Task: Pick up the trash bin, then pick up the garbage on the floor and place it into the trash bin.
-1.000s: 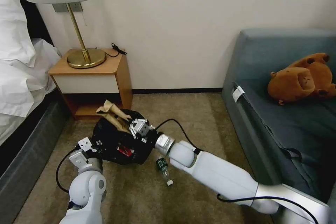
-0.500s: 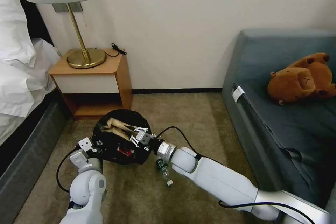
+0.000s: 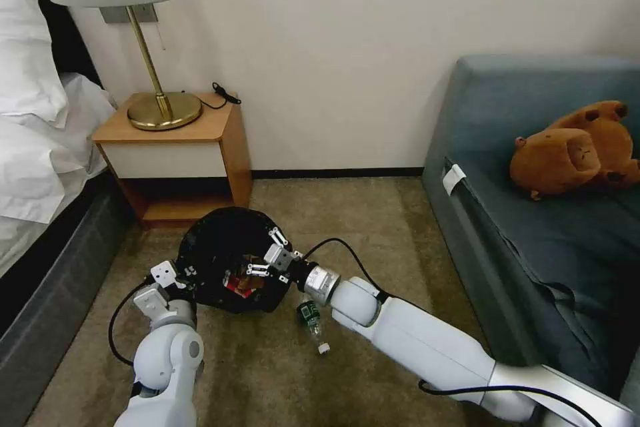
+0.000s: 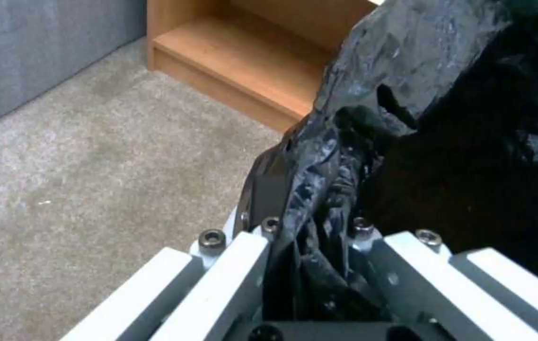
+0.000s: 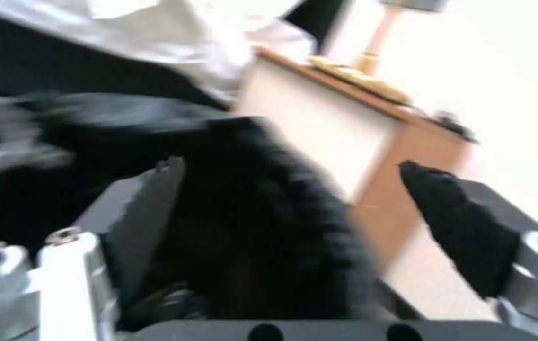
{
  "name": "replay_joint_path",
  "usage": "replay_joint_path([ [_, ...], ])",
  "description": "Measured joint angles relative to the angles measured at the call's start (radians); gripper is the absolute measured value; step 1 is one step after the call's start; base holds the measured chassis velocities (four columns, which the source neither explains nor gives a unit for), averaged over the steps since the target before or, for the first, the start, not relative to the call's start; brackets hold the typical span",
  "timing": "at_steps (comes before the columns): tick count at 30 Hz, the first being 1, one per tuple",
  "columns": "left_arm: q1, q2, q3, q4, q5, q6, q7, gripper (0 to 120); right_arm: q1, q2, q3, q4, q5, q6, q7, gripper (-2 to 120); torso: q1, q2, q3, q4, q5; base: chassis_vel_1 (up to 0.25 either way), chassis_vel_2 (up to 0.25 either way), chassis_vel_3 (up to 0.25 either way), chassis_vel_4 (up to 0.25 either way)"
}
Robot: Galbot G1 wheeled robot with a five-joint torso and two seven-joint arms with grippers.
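The trash bin, lined with a crinkled black bag, is tilted just above the carpet. My left gripper is shut on its near rim; the left wrist view has both fingers pinching the bag liner. A red-and-white packet and a bit of tan paper lie inside the bin. My right gripper hovers at the bin's mouth on its right side, open and holding nothing; its fingers stand wide apart in the right wrist view. A small clear bottle with a green label lies on the floor under the right forearm.
A wooden nightstand with a brass lamp stands behind the bin, and the bed runs along the left. A grey-blue sofa with a brown plush toy fills the right. Open carpet lies between them.
The right gripper held the tan paper above the bin, lowered it in and let go. The paper has sunk inside, and the open gripper has shifted slightly toward the bin's near-right rim.
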Motion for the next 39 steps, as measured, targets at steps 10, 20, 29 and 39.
replay_joint_path([
  [10,0.002,0.002,0.002,-0.002,0.000,0.000,0.000,1,0.033,-0.009,0.119,-0.041,0.098,-0.133,0.144,100,0.000,0.000,0.000,0.0000,0.0000,0.000,0.000,0.000,0.000],
  [20,0.003,0.002,0.000,-0.002,0.008,0.001,-0.006,1,0.000,-0.051,0.141,-0.044,0.276,-0.300,0.259,100,0.000,0.000,0.000,-0.0003,0.0001,0.000,0.000,0.000,0.000],
  [29,0.023,0.007,-0.024,-0.010,0.021,-0.015,-0.004,1,-0.070,-0.037,0.114,0.016,0.660,-0.565,0.515,100,0.000,0.000,0.000,0.0000,-0.0001,0.000,0.000,0.000,0.000],
  [39,0.030,-0.003,-0.022,-0.016,0.022,-0.022,-0.004,1,-0.140,-0.010,0.070,0.043,0.735,-0.650,0.574,100,0.000,0.000,0.000,0.0001,-0.0001,0.000,0.000,0.000,0.000],
])
